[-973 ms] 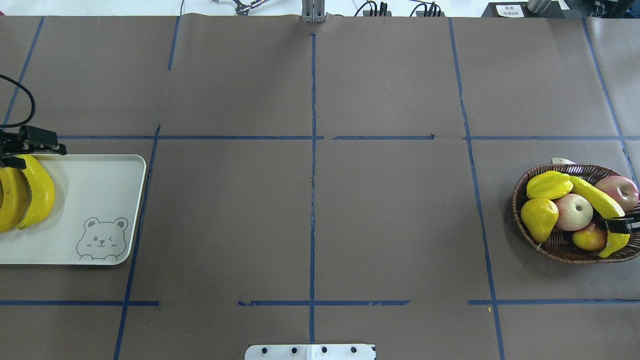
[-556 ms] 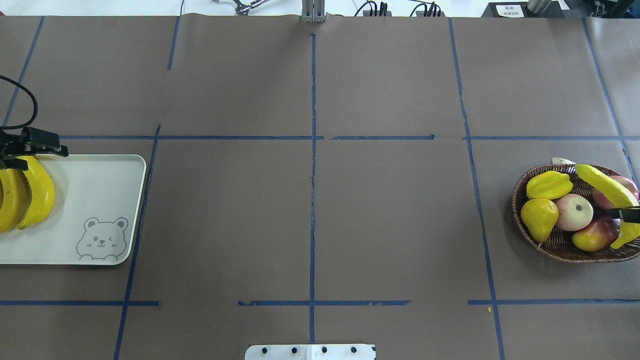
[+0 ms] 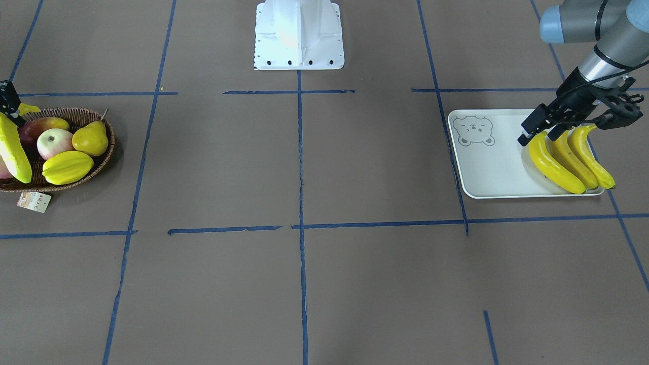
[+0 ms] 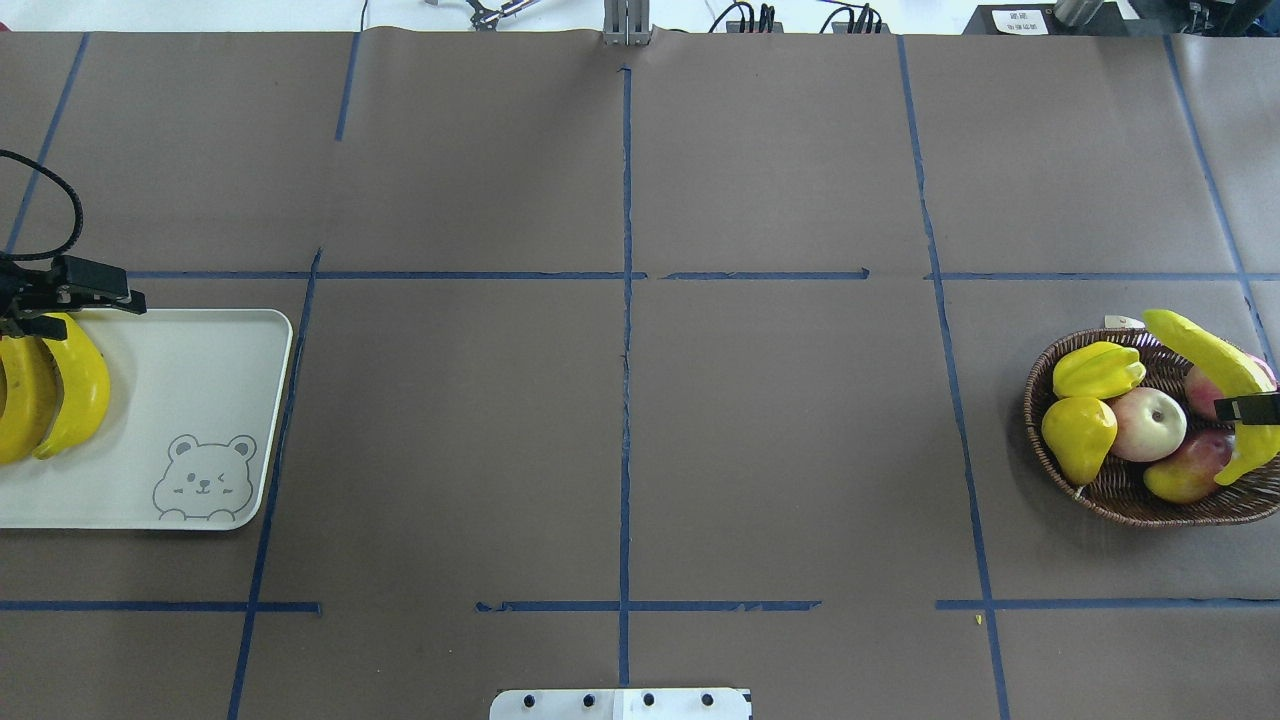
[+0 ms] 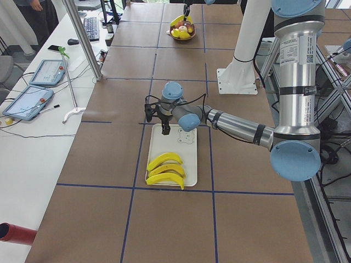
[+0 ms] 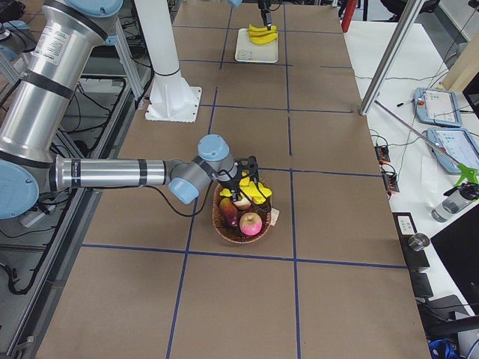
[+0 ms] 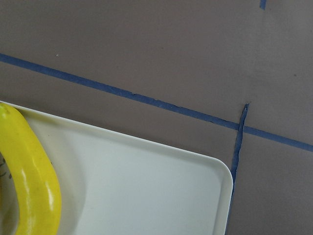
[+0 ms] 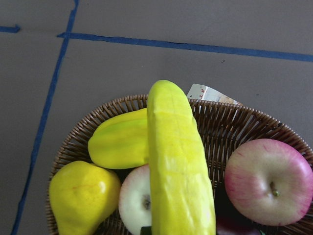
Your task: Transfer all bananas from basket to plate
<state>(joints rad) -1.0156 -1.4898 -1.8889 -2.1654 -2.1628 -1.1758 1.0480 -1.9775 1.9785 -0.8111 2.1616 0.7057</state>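
the right gripper (image 4: 1248, 408) is pinching 1 long yellow banana (image 4: 1195, 345) near 1 end and holds it tilted in the air over the brown basket (image 4: 1135, 505), above the apples (image 4: 1148, 423), the pear (image 4: 1078, 435) and the starfruit (image 4: 1097, 368). the left gripper (image 3: 542, 131) is spread apart over the bear plate (image 3: 487, 167), where 3 bananas (image 3: 555, 165) lie side by side.

We're in a robotics lab here, folks: a long table (image 4: 780, 450) papered brown and gridded with blue tape (image 4: 626, 300), 2 silver industrial arms (image 5: 296, 82) rising by a white pedestal (image 3: 298, 35), and alongside, a white bench (image 5: 33, 148) carrying 2 touchscreen pendants (image 5: 48, 71), a keyboard (image 5: 90, 27) and a mouse (image 5: 72, 41)
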